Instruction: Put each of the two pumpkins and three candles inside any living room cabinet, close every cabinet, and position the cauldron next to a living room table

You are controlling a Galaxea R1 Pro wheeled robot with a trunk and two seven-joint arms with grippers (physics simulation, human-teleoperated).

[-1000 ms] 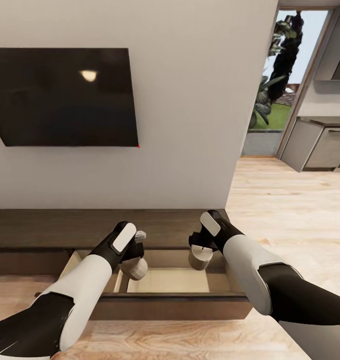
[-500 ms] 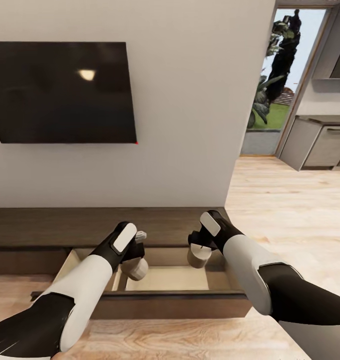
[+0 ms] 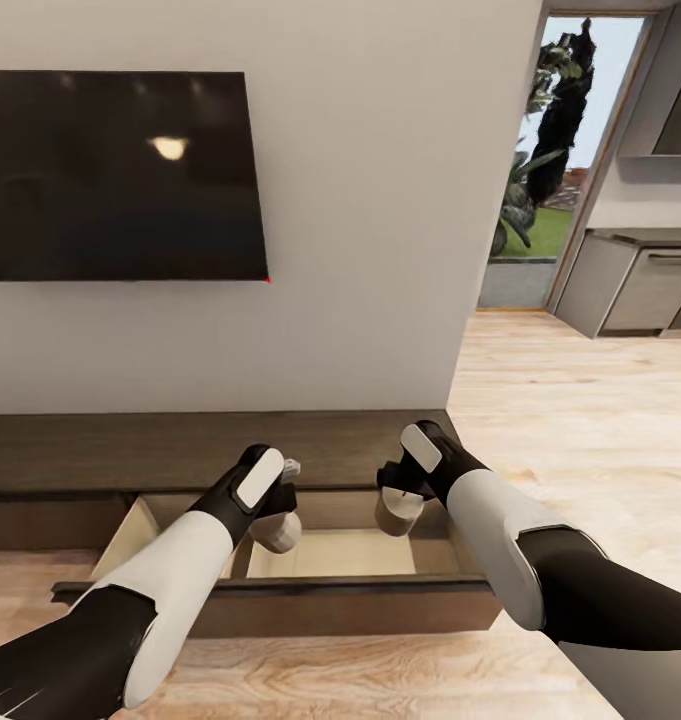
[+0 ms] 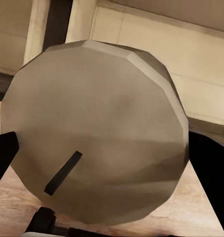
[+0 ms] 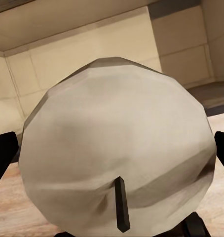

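We hold one candle (image 3: 277,532) pinched in the left gripper (image 3: 280,510) jaws and a second candle (image 3: 397,512) pinched in the right gripper (image 3: 398,490) jaws, both hanging over the cabinet's (image 3: 310,455) open drawer (image 3: 330,553), dark jaws flanking each candle.

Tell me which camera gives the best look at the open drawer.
Head view: the open drawer shows whole, pale inside, under both held candles. Left wrist view catches pale panels behind its candle; right wrist view shows the inner walls behind its candle.
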